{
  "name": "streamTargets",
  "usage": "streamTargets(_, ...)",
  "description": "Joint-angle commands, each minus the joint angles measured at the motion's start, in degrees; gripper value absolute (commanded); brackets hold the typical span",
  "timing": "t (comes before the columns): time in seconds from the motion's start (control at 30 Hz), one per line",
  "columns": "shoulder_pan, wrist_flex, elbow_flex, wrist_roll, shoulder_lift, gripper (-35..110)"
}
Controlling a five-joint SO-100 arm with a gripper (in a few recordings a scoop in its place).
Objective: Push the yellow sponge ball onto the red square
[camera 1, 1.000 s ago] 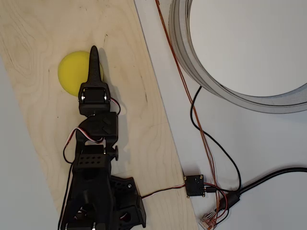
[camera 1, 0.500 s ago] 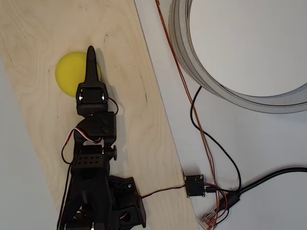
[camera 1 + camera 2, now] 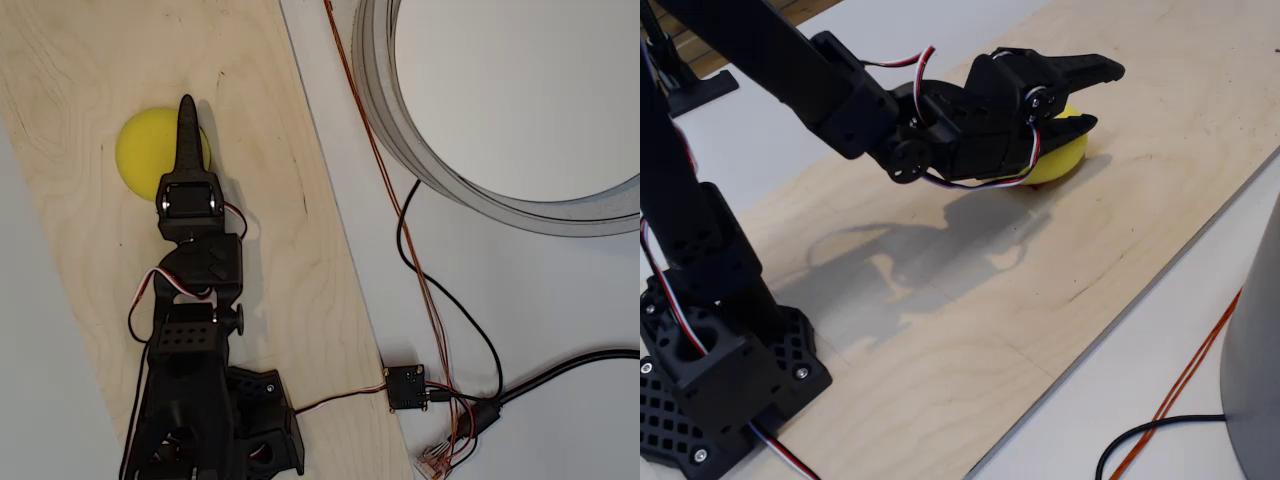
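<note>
Ball (image 3: 145, 150): yellow foam, resting on the wooden board (image 3: 280, 250) atop the counter. Pincer (image 3: 1085, 95): jaws slightly apart, straddling the ball's right flank as the overhead view shows it, long axis pointing up-frame. Ball lies left of pincer. Red square: not located.

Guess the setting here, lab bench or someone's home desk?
Likely a hobby or lab bench, can't say which. A bare plywood board serves as the work surface on a white table, a small circuit board lies loose with wires trailing, and a 3D-printed-looking black arm stands on it.
</note>
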Motion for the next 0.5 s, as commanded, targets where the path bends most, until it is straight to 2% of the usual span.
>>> streamTargets(0.0, 0.5, -1.4, -0.3, -0.8, 5.0, 20)
streamTargets(0.37, -4.8, -1.1, 5.1, -5.4, 26.4, 19)
streamTargets(0.47, -7.2, 2.5, 6.4, -7.2, 34.5, 18)
